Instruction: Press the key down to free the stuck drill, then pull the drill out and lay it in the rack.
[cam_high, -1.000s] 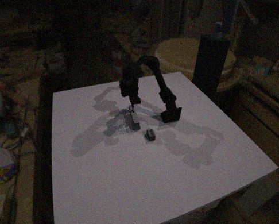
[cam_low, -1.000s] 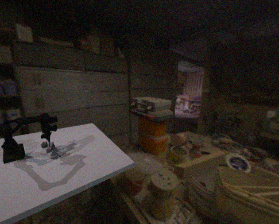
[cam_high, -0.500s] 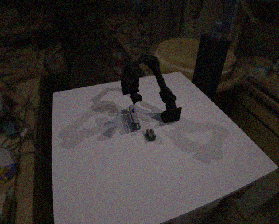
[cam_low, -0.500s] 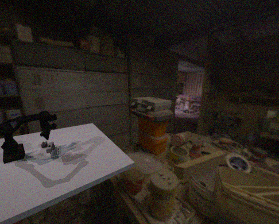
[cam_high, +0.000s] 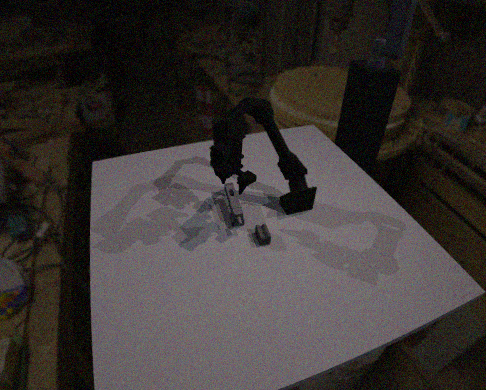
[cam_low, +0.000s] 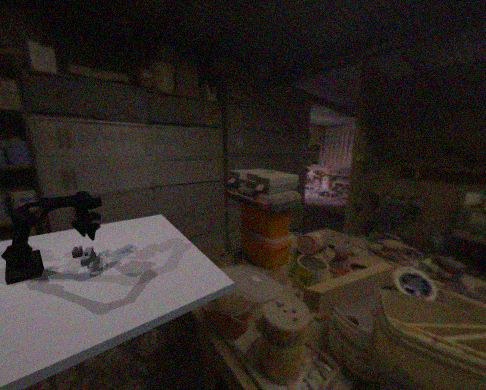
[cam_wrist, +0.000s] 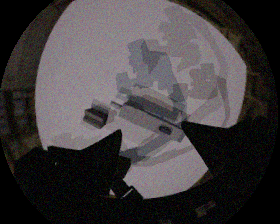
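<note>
Grey and hard-looking, the long block that we take for the drill's holder lies under the gripper, whose fingers stand wide apart with nothing between them; we cannot make out the drill or the key separately, though the dark spot at the block's twelve o'clock end, seen from the top camera, may be the key; we expect the drill to be light, stiff and slippery, so we would grip its shank squarely and draw it straight, lest it bind or roll; outward, at about half past four in that view, sits the small grooved block, probably the rack; the arm's base stands near three o'clock.
</note>
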